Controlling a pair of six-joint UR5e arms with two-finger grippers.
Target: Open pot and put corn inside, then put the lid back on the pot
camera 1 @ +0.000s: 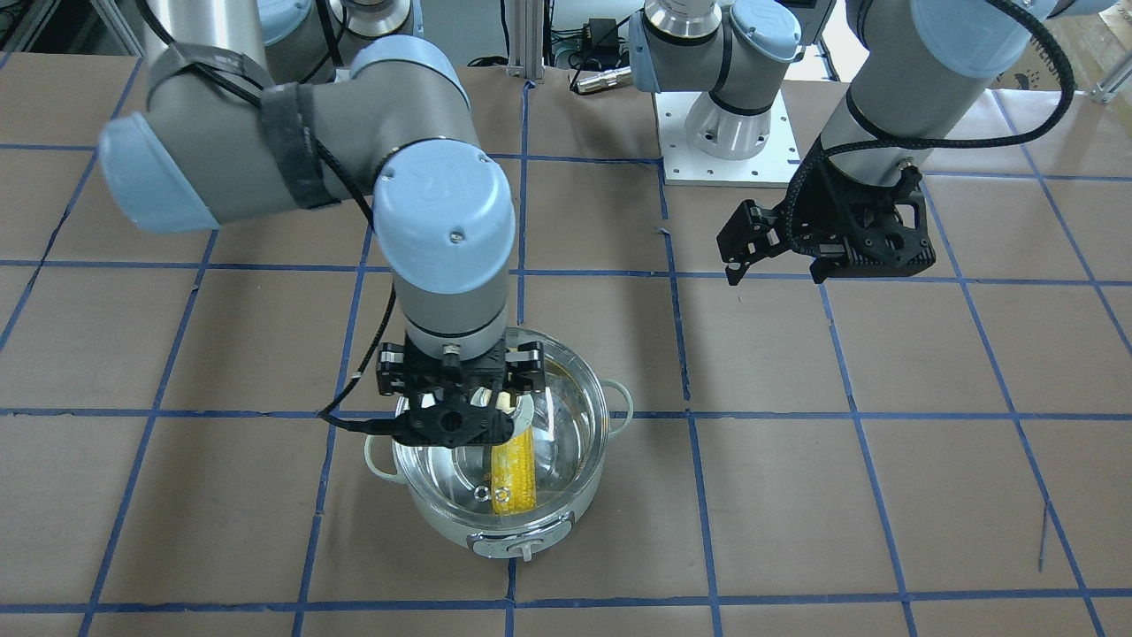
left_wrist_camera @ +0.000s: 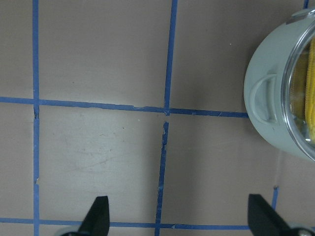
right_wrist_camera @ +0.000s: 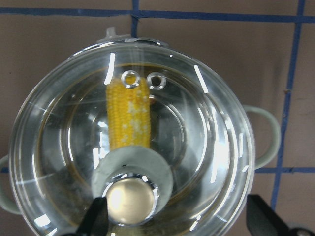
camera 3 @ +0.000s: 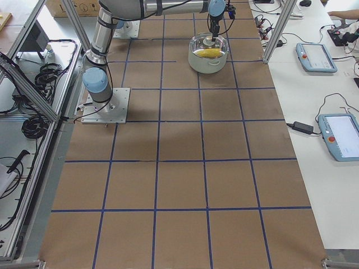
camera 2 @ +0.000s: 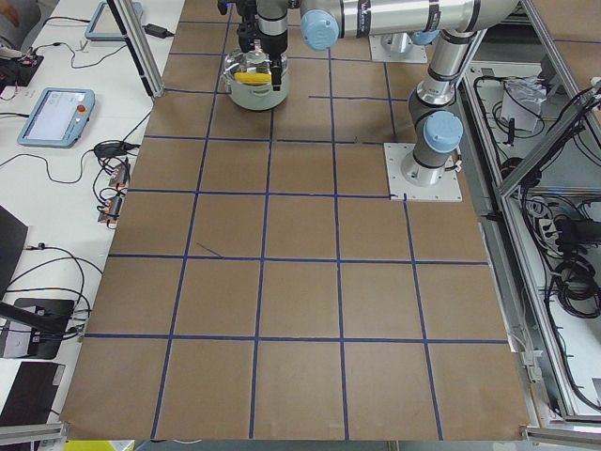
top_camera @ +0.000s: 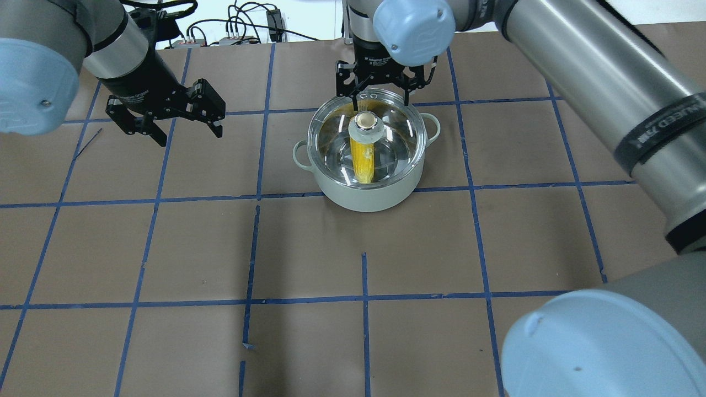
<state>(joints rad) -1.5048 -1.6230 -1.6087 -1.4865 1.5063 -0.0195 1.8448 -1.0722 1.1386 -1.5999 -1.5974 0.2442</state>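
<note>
Round glass lid (right_wrist_camera: 192, 147) covers mint pot (top_camera: 367, 197); kernelled corn (right_wrist_camera: 128, 114) inside

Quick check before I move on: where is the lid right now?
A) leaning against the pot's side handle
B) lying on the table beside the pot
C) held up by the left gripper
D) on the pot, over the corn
D: the glass lid sits on the pot with the corn visible through it, while the right gripper hovers above the lid's knob with its fingers spread apart.
</note>
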